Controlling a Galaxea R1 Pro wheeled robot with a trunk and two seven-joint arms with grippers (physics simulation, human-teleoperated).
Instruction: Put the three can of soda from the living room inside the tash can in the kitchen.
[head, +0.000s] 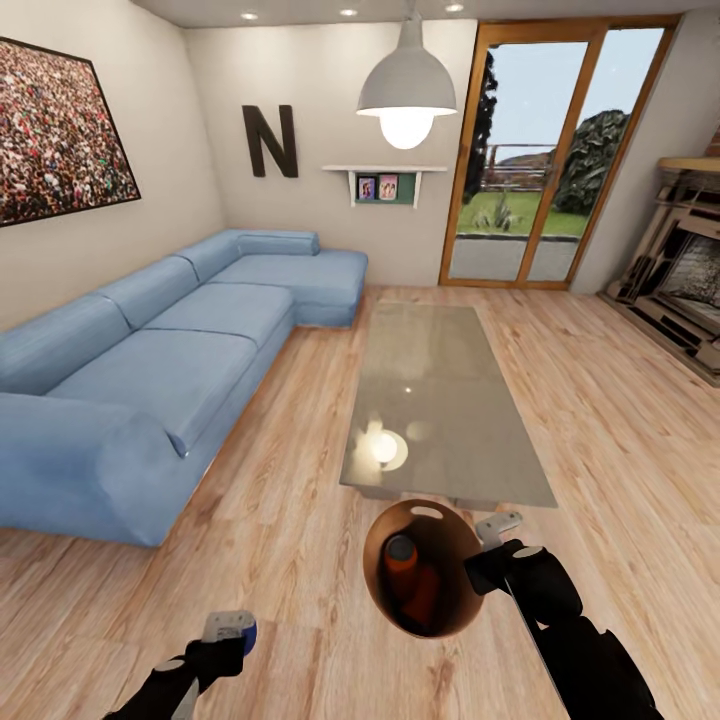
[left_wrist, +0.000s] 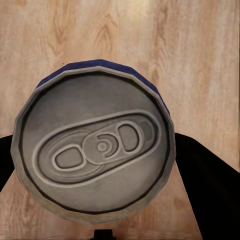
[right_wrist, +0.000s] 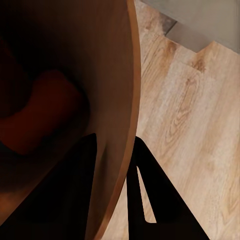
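Head view: glass table beyond trash can; sofa leftward.

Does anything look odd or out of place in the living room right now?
Yes: the trash can is off the floor, gripped at its rim by the right gripper beside the glass table, orange cans already inside. The left gripper holds the blue can.

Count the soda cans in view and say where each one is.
3. Two orange cans lie inside the trash can held by the right gripper; the blue can is in the left gripper.
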